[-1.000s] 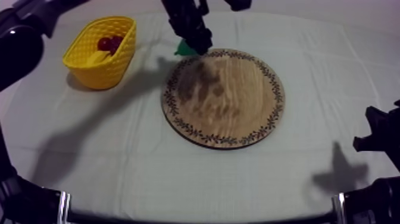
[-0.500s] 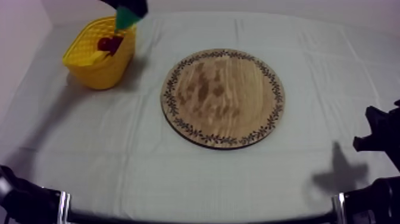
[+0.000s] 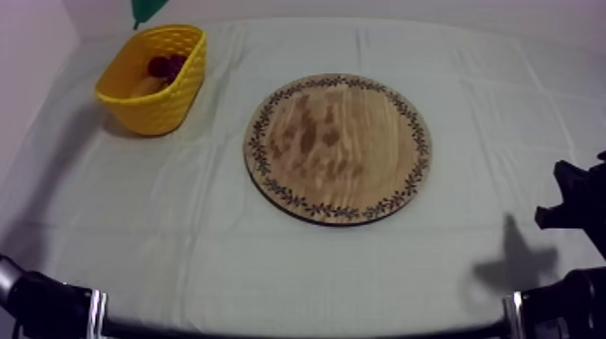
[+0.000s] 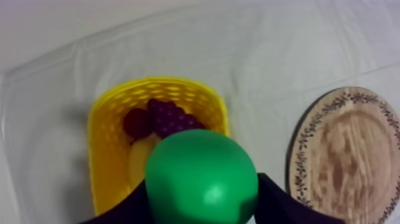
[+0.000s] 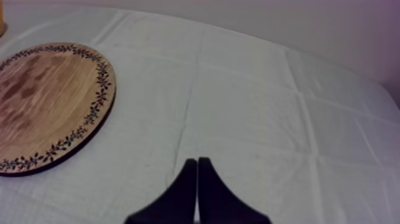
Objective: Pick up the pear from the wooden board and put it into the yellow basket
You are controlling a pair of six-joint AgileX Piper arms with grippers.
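Left claw (image 4: 202, 210) is pinching the green pear (image 4: 201, 173), hanging up above the yellow basket (image 4: 102, 167), which holds grapes (image 4: 171, 119) and a small red fruit (image 4: 136, 123). I'd drop lower and centre it before letting go, or it might bounce off the rim. Right claw (image 5: 196, 179) sits pressed together over the worktop (image 5: 250, 119).

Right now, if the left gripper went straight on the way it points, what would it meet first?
Probably the purple bunch of grapes in the yellow woven basket, beyond the green pear it holds; depth is unclear.
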